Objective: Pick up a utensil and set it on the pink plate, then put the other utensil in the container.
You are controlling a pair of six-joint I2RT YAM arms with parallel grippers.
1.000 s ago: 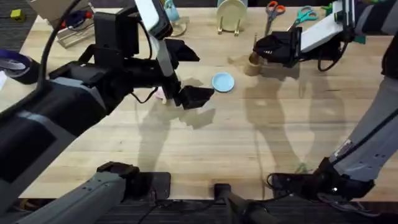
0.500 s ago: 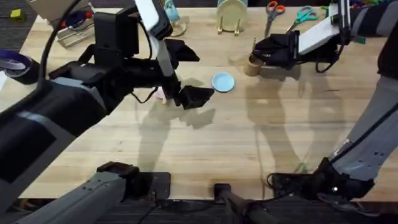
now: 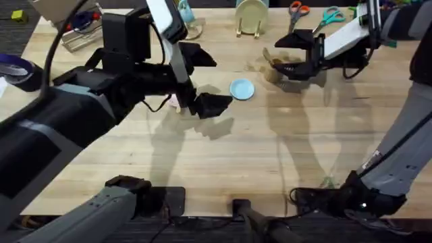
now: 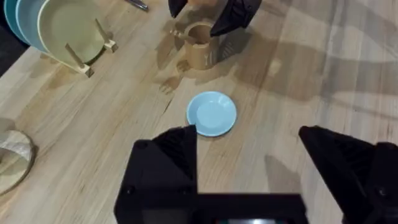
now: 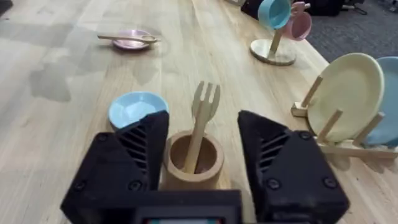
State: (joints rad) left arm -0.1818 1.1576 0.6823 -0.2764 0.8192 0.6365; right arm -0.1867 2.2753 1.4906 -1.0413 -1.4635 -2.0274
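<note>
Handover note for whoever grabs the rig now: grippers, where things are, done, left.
Right gripper: open, empty, fingers either side of the container.
Left gripper: open, empty, above the table near the light-blue plate.
Spoon lies on the pink plate. Fork stands in the container, prongs up.
Done: both placements, by the look of it.
Left: probably just backing both arms away without knocking the container.

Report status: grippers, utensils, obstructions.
Right gripper open, straddling container; fork standing inside. Spoon on pink plate. Left gripper open, empty. Nothing obstructing.
</note>
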